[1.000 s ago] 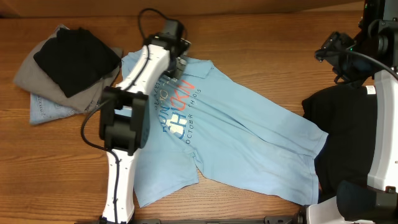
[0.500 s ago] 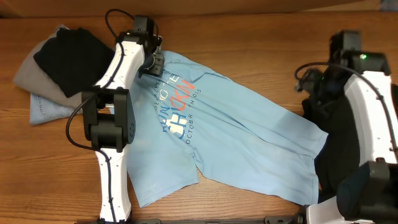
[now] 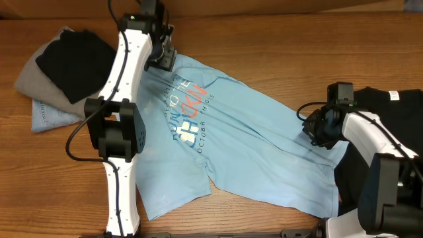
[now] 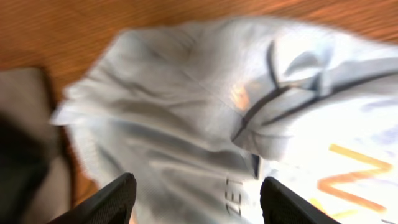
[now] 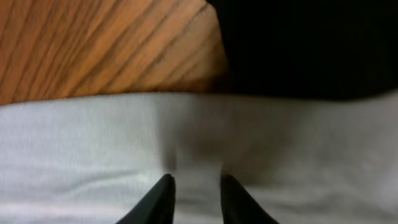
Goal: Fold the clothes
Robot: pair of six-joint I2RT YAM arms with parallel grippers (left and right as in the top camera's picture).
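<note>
Light blue short-sleeved printed T-shirt (image 3: 251, 132) lies spread out. At its right edge, beside the loose black garment (image 3: 406, 119), the right gripper (image 5: 196, 180) has fingers narrowly apart on cloth; grip unclear. At its far collar the left gripper (image 4: 198, 180) gapes wide.

From overhead we look straight down on the table (image 3: 277, 39), far enough off to take in the whole light blue T-shirt (image 3: 251, 145) and the black garment (image 3: 406, 119). On the left wrist we sit close above the shirt's collar end, looking down past the left gripper (image 4: 194, 200) at the frame's bottom; the picture is blurred. On the right wrist we are nearer still, almost on the cloth, the right gripper (image 5: 194, 199) low in frame, facing where shirt, black garment and bare wood meet. Both wrist views share the shirt with overhead; the left one also shares the orange print (image 4: 354, 180)
</note>
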